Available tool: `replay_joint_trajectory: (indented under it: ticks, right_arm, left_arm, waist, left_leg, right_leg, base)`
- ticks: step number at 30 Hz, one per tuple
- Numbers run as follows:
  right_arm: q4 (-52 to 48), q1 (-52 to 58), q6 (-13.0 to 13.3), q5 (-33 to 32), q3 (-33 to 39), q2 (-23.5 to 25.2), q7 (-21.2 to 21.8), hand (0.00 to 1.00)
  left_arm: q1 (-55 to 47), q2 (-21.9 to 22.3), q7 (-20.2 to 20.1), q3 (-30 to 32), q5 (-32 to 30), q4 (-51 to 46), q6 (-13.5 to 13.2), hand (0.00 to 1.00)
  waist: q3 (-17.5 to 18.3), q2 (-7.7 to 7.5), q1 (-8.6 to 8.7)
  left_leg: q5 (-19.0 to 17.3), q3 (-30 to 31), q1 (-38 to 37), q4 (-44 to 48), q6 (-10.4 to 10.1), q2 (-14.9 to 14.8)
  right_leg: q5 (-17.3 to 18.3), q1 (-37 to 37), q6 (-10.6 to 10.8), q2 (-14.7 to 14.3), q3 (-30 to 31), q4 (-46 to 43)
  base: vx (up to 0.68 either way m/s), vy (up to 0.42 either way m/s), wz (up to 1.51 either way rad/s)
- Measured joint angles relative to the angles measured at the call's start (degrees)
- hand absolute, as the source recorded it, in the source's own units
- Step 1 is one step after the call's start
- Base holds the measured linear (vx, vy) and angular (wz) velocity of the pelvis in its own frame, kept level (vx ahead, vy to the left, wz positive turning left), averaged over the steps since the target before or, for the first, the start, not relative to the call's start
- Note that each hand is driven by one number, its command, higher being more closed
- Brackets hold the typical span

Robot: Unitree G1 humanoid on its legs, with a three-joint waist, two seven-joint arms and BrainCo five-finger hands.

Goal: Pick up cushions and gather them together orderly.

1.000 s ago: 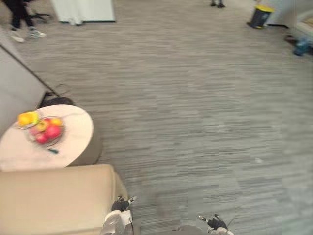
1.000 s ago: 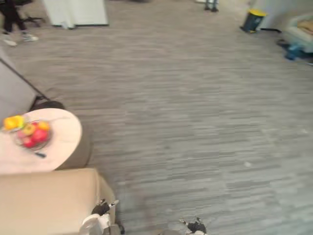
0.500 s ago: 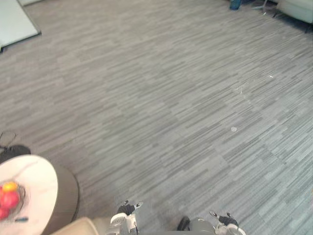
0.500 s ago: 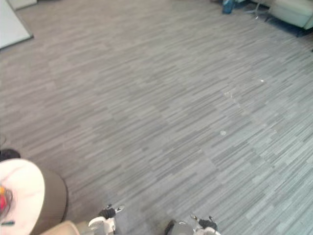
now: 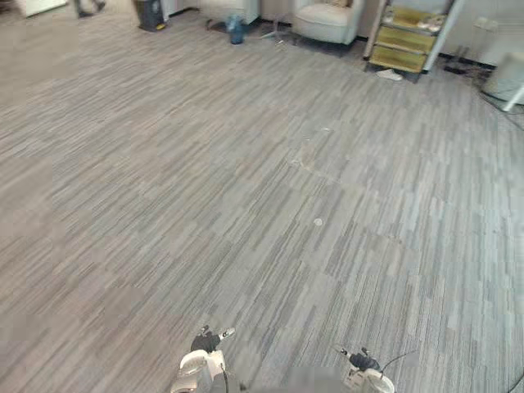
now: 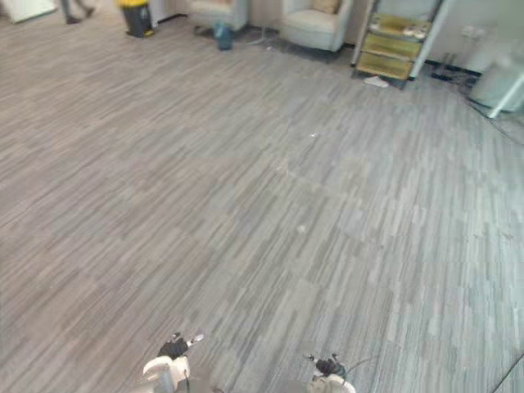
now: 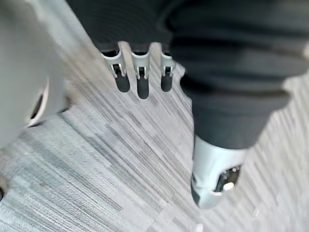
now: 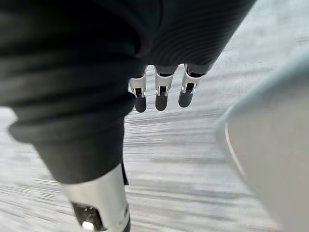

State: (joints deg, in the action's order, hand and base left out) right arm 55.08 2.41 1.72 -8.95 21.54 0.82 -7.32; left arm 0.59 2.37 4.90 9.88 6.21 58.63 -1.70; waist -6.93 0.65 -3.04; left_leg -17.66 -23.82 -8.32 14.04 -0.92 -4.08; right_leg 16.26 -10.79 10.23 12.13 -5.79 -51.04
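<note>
Where the grey striped floor (image 5: 246,205) meets the far wall, a pale armchair (image 6: 315,24) carries a tan cushion (image 6: 326,6), too small to make out beyond its colour. It lies well apart from both hands. The left hand (image 7: 139,72) hangs over the floor with its fingers straight and slightly spread, and it is empty. The right hand (image 8: 161,92) hangs the same way, fingers loose and apart, touching nothing. The wrist views give the fingers up close. The eye views add the far end of the room: a yellow shelf cart (image 5: 405,37) beside the armchair, a yellow-topped bin (image 6: 135,16) and a person's legs (image 6: 78,8).
</note>
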Motion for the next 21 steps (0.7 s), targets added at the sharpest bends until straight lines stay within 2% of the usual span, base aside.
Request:
replay_joint_trajectory:
  ticks: [2, 3, 4, 5, 6, 7, 8, 9, 10, 11, 12, 13, 14, 15, 16, 17, 18, 19, 20, 21]
  right_arm:
    - [0.1, -0.2, 0.0, 0.0, 1.2, 0.1, 0.1, 0.0]
    - [0.0, -0.3, 0.0, 0.0, 1.5, 0.1, 0.1, 0.0]
    - [0.2, -0.6, -0.1, 0.0, 3.0, -0.3, 0.1, 0.0]
    - [0.4, -0.7, -0.1, 0.0, 3.1, -0.6, 0.0, 0.0]
    - [1.0, -0.7, -0.1, -0.1, 3.2, -1.1, -0.1, 0.0]
    - [1.4, 0.2, 0.1, -0.4, 4.4, -1.1, -0.1, 0.0]
    - [2.1, -0.4, 0.1, -0.3, 4.9, -1.8, -0.1, 0.0]
    - [2.4, -1.2, 0.0, -0.3, 5.4, -2.7, -0.1, 0.0]
    - [2.4, -2.0, 0.0, -0.3, 5.9, -3.1, -0.1, 0.0]
    - [2.4, -2.3, 0.0, -0.2, 6.7, -3.1, -0.1, 0.0]
    - [2.3, -1.8, -0.1, -0.1, 7.0, -3.1, 0.0, 0.0]
    - [2.0, -1.2, 0.0, -0.1, 5.8, -2.3, 0.1, 0.0]
    - [2.0, -1.2, -0.1, -0.2, 4.7, -1.8, 0.1, 0.0]
    - [2.0, -1.3, -0.1, -0.2, 4.2, -1.7, 0.1, 0.0]
    - [2.0, -1.3, 0.0, -0.2, 3.0, -2.0, 0.1, 0.0]
    - [2.0, -1.4, -0.1, -0.2, 2.3, -2.1, -0.1, 0.0]
    - [2.2, -1.3, -0.1, -0.2, 2.3, -2.1, -0.1, 0.0]
    - [2.6, -1.3, -0.1, -0.2, 2.5, -2.1, -0.1, 0.0]
    - [2.6, -1.3, -0.2, -0.2, 2.5, -2.1, -0.1, 0.0]
    - [2.4, -1.2, -0.1, -0.2, 2.5, -1.9, -0.2, 0.0]
  left_arm:
    - [0.4, -0.2, 0.1, -0.9, 0.0, 0.6, 0.0, 0.0]
    - [0.5, -0.2, 0.1, -1.0, 0.0, 0.6, 0.0, 0.0]
    - [0.8, -0.5, 0.1, -2.4, -0.1, 1.3, 0.0, 0.0]
    - [1.0, -0.6, 0.1, -2.8, -0.2, 1.8, 0.0, 0.0]
    - [1.0, -0.9, 0.2, -3.8, -0.5, 2.4, 0.0, 0.0]
    - [1.3, -1.5, 0.1, -4.2, -0.9, 2.9, -0.1, 0.0]
    - [1.5, -1.0, 0.2, -4.1, -1.2, 3.1, -0.1, 0.0]
    - [1.5, -0.8, 0.0, -4.0, -1.6, 3.2, -0.1, 0.0]
    - [2.0, -0.3, 0.0, -3.2, -1.7, 3.3, -0.1, 0.0]
    - [2.4, 1.0, 0.0, -2.0, -1.7, 3.1, -0.1, 0.0]
    - [2.4, 0.9, -0.3, -1.8, -1.8, 3.0, -0.1, 0.0]
    - [2.0, 0.9, -0.2, -0.7, -1.8, 2.5, -0.2, 0.0]
    - [1.7, 0.7, -0.4, -0.3, -1.7, 2.4, -0.2, 0.0]
    - [1.6, 0.7, -0.4, -0.1, -1.7, 2.3, -0.1, 0.0]
    - [1.1, 0.7, -0.4, 0.0, -1.7, 1.3, -0.2, 0.0]
    - [0.7, 0.5, -0.4, 0.0, -1.7, -0.4, -0.3, 0.0]
    - [0.7, 0.5, -0.4, 0.0, -1.7, -0.9, -0.4, 0.0]
    - [0.5, 0.5, -0.3, -0.2, -1.6, -1.9, -0.6, 0.0]
    - [0.4, 0.5, -0.3, -0.2, -1.6, -2.3, -0.7, 0.0]
    - [0.4, 0.5, -0.2, -0.3, -1.6, -2.9, -0.9, 0.0]
  waist:
    - [-0.1, 0.05, -0.11]
    - [-0.1, 0.06, -0.07]
    - [-0.3, 0.3, 0.11]
    - [-0.5, 0.43, 0.18]
    - [-1.1, 0.28, 0.89]
    - [-1.8, -0.57, 1.52]
    - [-2.0, 0.98, 1.54]
    - [-2.2, 1.92, 1.27]
    - [-2.5, 2.01, 1.31]
    - [-2.8, 2.41, 1.9]
    - [-3.0, 2.62, 2.91]
    - [-3.1, 2.56, 2.72]
    - [-3.3, 2.82, 2.62]
    - [-3.5, 3.17, 2.58]
    - [-4.0, 3.64, 2.21]
    - [-4.1, 3.3, 1.17]
    - [-4.2, 3.15, 1.0]
    - [-4.4, 2.9, -0.1]
    - [-4.3, 2.84, -0.61]
    - [-4.3, 2.77, -0.95]
  left_leg:
    - [0.1, -1.0, -2.8, -2.4, -0.2, -0.8]
    - [0.1, -1.0, -3.1, -2.7, -0.2, -1.0]
    - [0.1, -0.9, -4.6, -4.2, -0.2, -1.7]
    - [0.1, -0.8, -5.3, -4.5, -0.2, -1.9]
    - [0.1, -0.1, -7.3, -5.4, -0.2, -1.8]
    - [0.5, 1.4, -9.8, -5.9, -1.3, -1.0]
    - [0.9, 1.4, -10.3, -5.9, -1.9, -2.1]
    - [2.9, 2.1, -10.1, -5.1, -3.0, -2.6]
    - [5.9, 2.8, -10.3, -4.8, -3.8, -2.1]
    - [10.2, 3.7, -10.8, -3.1, -5.6, -2.0]
    - [13.2, 4.7, -9.7, 3.7, -7.3, -3.1]
    - [17.1, 7.1, -4.9, 17.8, -9.3, -5.6]
    - [18.1, 8.4, -0.5, 27.9, -9.4, -7.2]
    - [17.3, 8.7, 1.7, 32.6, -8.7, -8.0]
    - [13.6, 8.5, 7.2, 41.1, -6.5, -9.2]
    - [10.1, 6.9, 11.5, 42.6, -4.2, -9.0]
    - [9.1, 6.3, 12.6, 41.9, -3.7, -8.8]
    - [6.8, 4.8, 15.9, 36.8, -2.7, -7.9]
    - [6.3, 4.2, 16.6, 33.3, -2.7, -7.5]
    - [6.2, 4.0, 18.2, 21.0, -2.4, -5.6]
  right_leg:
    - [2.5, -3.7, -5.7, 1.0, -9.0, 2.6]
    - [2.6, -4.6, -6.6, 1.0, -10.9, 3.7]
    - [1.3, -8.8, -9.3, 0.2, -16.1, 9.7]
    - [0.4, -9.9, -10.0, -0.5, -16.5, 11.6]
    - [-4.0, -11.6, -10.8, -1.9, -16.6, 18.5]
    - [-10.6, -10.7, -15.5, -2.9, -15.6, 22.6]
    - [-10.7, -9.8, -15.7, -3.9, -16.0, 22.8]
    - [-10.0, -9.3, -16.2, -5.2, -15.3, 23.4]
    - [-9.0, -9.2, -16.6, -5.4, -14.7, 22.9]
    - [-7.6, -7.7, -16.8, -5.7, -14.6, 23.0]
    - [-6.4, -4.6, -16.4, -6.9, -14.2, 24.6]
    - [-5.5, -0.9, -16.2, -8.2, -12.4, 27.8]
    - [-5.3, 1.4, -16.4, -9.8, -11.2, 29.6]
    - [-4.5, 2.7, -17.2, -10.7, -10.3, 30.5]
    - [-4.2, 6.0, -17.5, -11.8, -8.3, 32.6]
    - [-3.9, 9.0, -17.4, -12.2, -5.5, 34.6]
    - [-3.9, 9.9, -17.4, -12.2, -4.6, 35.1]
    - [-3.8, 12.2, -17.2, -11.9, -1.9, 37.0]
    - [-3.7, 12.8, -16.8, -11.6, -1.0, 37.5]
    - [-3.0, 14.5, -15.6, -10.7, 0.8, 38.5]
  base:
    - [0.38, 0.008, -0.2]
    - [0.39, -0.077, -0.14]
    - [0.33, -0.095, -0.1]
    - [0.55, -0.192, -0.02]
    - [0.6, -0.23, 0.12]
    - [0.62, -0.226, -0.02]
    - [0.43, -0.147, -0.31]
    - [0.39, -0.16, -0.59]
    - [0.46, -0.229, -0.6]
    - [0.53, -0.287, -0.47]
    - [0.49, -0.238, -0.56]
    - [0.41, -0.151, -0.66]
    - [0.31, -0.07, -0.7]
    - [0.26, -0.019, -0.8]
    - [0.27, 0.003, -0.94]
    - [0.27, 0.026, -0.92]
    - [0.27, 0.056, -1.02]
    - [0.2, 0.066, -0.84]
    - [0.28, 0.114, -1.19]
    - [0.44, 0.198, -1.0]
